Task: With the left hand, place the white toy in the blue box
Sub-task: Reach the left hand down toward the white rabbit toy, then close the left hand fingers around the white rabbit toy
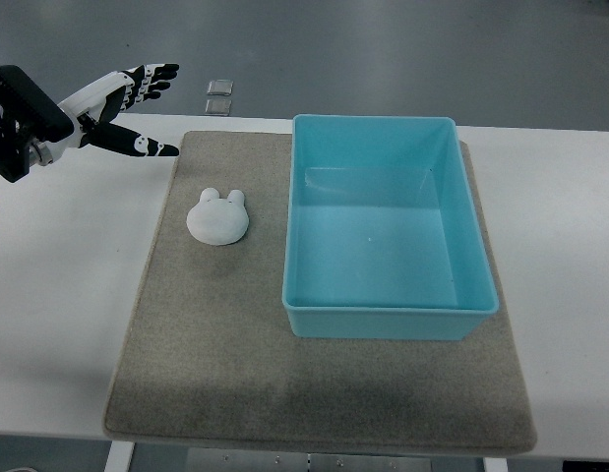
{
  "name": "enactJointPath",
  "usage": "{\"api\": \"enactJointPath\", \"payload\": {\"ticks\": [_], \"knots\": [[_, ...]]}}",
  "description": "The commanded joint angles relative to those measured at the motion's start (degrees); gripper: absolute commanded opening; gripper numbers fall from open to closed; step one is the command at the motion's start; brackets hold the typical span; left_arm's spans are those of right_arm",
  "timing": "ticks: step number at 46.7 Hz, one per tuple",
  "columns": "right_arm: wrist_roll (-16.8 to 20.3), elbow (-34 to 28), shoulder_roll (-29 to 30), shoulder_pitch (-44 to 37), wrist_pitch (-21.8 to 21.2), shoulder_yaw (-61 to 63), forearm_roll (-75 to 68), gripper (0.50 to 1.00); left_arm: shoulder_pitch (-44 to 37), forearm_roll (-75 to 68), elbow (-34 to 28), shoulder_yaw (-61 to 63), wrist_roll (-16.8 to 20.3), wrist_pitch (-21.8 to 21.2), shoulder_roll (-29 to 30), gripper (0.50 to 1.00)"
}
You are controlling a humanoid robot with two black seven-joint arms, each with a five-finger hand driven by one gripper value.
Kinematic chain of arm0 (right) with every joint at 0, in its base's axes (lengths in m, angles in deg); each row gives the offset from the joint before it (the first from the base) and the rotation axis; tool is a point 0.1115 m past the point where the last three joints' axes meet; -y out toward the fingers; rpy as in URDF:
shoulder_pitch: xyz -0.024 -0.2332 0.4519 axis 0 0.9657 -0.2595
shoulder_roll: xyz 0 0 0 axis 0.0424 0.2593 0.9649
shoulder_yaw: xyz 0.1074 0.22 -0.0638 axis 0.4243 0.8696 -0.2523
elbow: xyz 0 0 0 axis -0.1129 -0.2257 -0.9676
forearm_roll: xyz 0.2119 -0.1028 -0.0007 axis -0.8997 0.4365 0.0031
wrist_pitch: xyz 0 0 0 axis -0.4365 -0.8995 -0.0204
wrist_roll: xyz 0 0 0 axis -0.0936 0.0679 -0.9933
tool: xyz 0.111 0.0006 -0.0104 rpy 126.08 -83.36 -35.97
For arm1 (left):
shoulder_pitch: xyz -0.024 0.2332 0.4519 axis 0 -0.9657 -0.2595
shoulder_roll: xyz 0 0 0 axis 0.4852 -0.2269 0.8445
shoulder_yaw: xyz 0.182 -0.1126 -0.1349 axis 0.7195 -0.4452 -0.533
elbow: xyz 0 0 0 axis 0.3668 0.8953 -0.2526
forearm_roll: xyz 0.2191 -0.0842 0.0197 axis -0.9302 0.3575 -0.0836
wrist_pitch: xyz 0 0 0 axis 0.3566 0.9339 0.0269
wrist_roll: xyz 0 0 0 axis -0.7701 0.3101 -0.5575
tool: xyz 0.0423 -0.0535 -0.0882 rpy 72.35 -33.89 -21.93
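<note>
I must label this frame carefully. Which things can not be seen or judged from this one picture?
- Left robot hand: its arm is cut off by the picture's left edge.
- Right arm: not in the top view at all.
- White toy: its underside is hidden against the mat.
- Two small clear things beyond the table: too small to identify.
- Blue box: outer far wall hidden by its rim.

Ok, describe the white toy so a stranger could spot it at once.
Find the grey mat on the white table. Left of the blue box, apart from it, lies the white toy: small, rounded, two little ears, the only loose object on the mat.
</note>
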Motion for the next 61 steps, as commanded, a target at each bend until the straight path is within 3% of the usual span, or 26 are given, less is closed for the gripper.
{"api": "enactJointPath", "payload": {"ticks": [1, 8, 14, 30, 42, 61], "knots": [[0.0, 0.0, 0.0, 0.0, 0.0, 0.0, 0.1, 0.936, 0.1, -1.7, 2.9, 3.7, 0.0, -2.9, 1.9, 0.994], [0.0, 0.0, 0.0, 0.0, 0.0, 0.0, 0.1, 0.936, 0.9, -5.7, 9.4, 10.1, 0.0, -9.1, 5.4, 0.994], [0.0, -0.1, 0.0, 0.0, 0.0, 0.0, 0.1, 0.936, 2.2, -8.5, 14.9, 13.3, -0.4, -12.0, 8.1, 0.992], [0.0, 0.0, 0.0, 0.0, -0.1, 0.0, 0.1, 0.936, 9.2, -10.3, 16.0, 24.7, -0.8, -18.6, 7.5, 0.984], [0.0, 0.0, 0.0, 0.0, 0.0, 0.0, 0.1, 0.936, 10.9, -13.1, 17.1, 27.4, -0.8, -19.4, 6.4, 0.984], [0.0, 0.0, 0.0, 0.0, 0.0, 0.0, 0.1, 0.936, 11.9, -13.2, 13.5, 31.2, -0.8, -19.8, 2.3, 0.969]]}}
